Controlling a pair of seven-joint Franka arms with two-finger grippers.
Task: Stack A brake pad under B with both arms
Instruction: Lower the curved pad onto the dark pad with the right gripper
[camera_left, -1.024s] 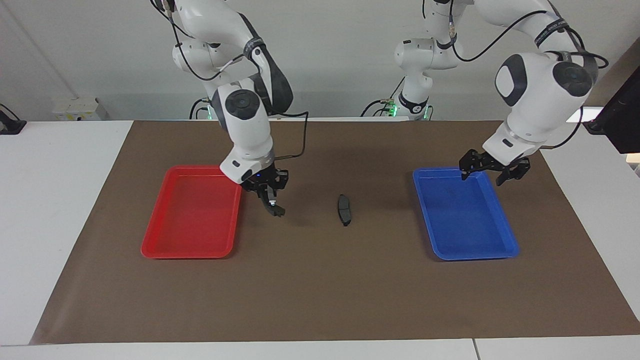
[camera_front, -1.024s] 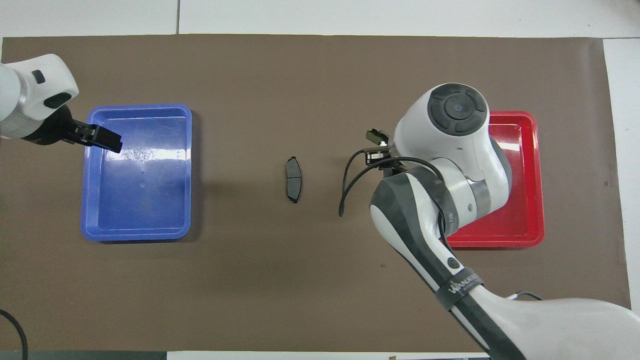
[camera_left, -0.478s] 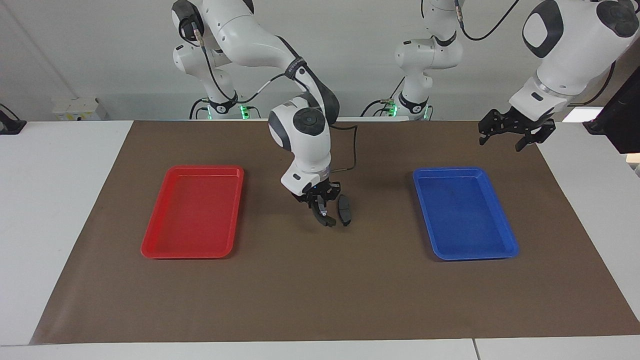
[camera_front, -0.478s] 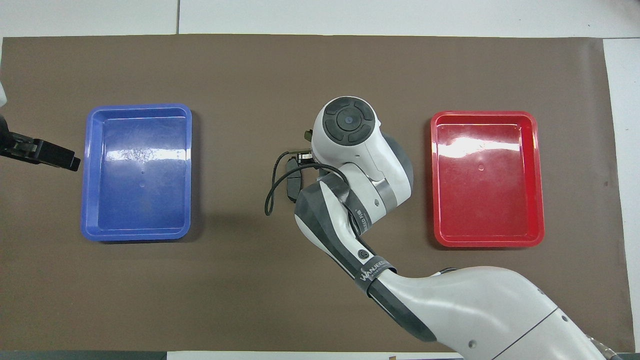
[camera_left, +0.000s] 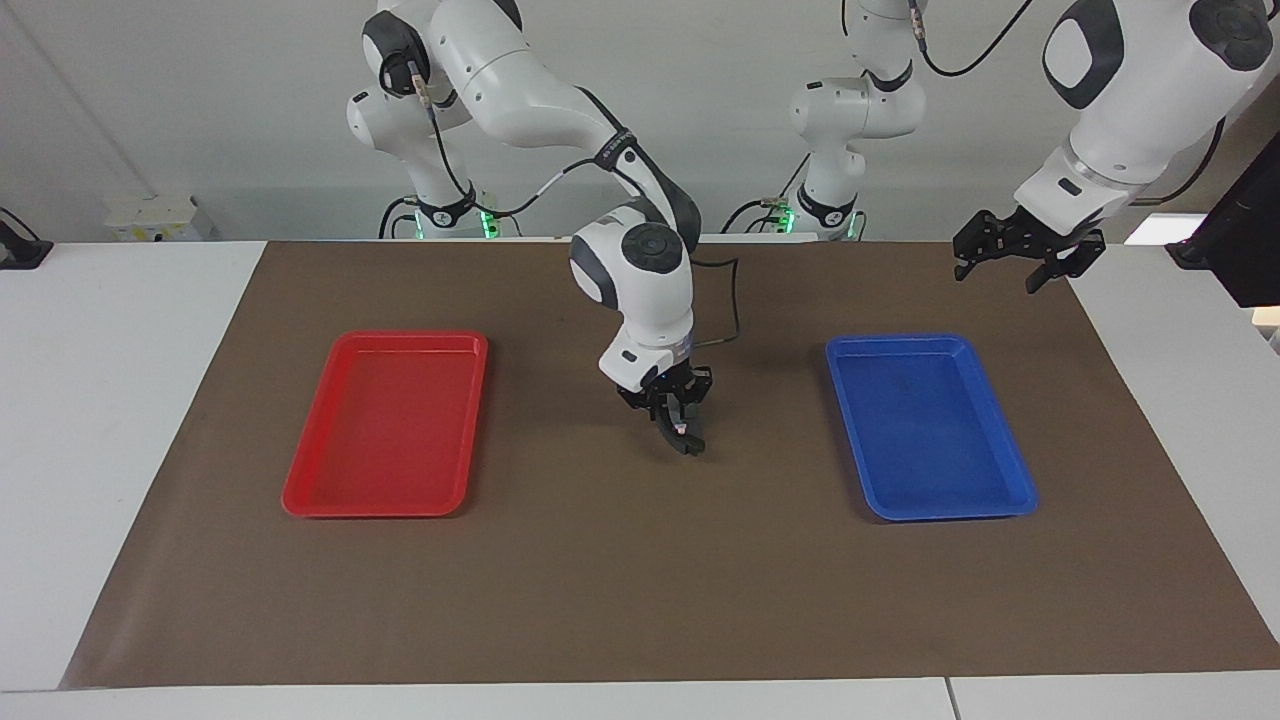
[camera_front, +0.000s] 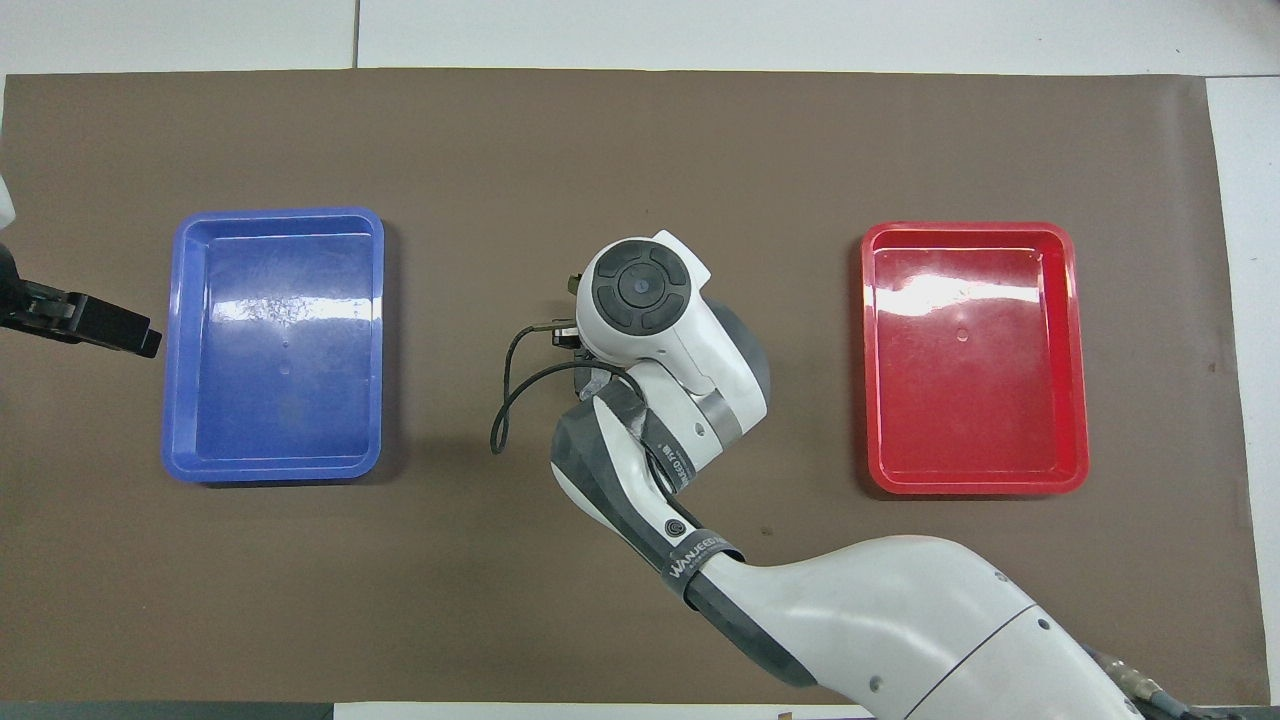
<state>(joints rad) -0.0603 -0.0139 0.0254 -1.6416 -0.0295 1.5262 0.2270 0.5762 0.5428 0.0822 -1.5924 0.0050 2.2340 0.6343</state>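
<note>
The mat is plain brown. One tray is bright red, the other tray bright blue. The arms are white with dark grey caps.

Only one readable text: a dark strap wrapping around the right arm, in the overhead view, is showing white lettering, reading roughly "WANJEED", last letters unclear. A second band higher up the same arm is carrying white print too small to read. Nothing else is showing any text.
</note>
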